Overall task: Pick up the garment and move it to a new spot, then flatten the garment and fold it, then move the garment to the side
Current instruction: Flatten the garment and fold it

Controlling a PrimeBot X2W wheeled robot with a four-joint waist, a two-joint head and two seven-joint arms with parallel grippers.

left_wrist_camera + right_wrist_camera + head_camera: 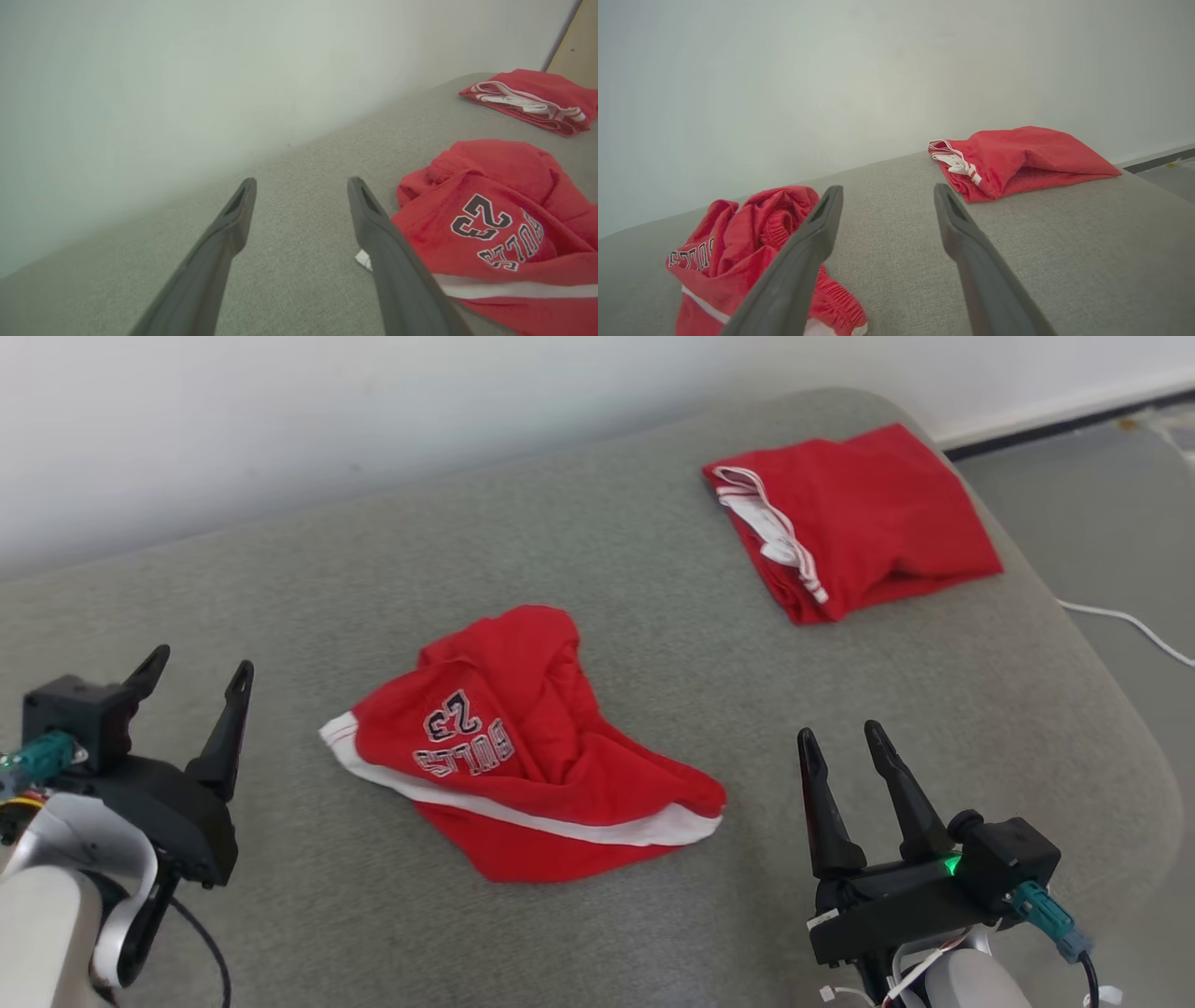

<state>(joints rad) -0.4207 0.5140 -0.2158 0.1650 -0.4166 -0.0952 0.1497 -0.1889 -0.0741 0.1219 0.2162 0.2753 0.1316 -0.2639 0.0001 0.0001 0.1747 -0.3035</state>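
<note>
Between the left gripper (202, 661) and right gripper (838, 731) (both spread, empty) lies a crumpled red cloth garment (523, 747), likely flanked for pickup.

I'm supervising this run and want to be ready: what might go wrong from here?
1. The crumpled shorts lie bunched in overlapping folds, so the open left gripper or right gripper, both off the cloth, may pinch several layers and lift a wad.
2. The folded garment sits close to the grey cushion's far right corner; spreading the shorts nearby might nudge it over the rim.
</note>
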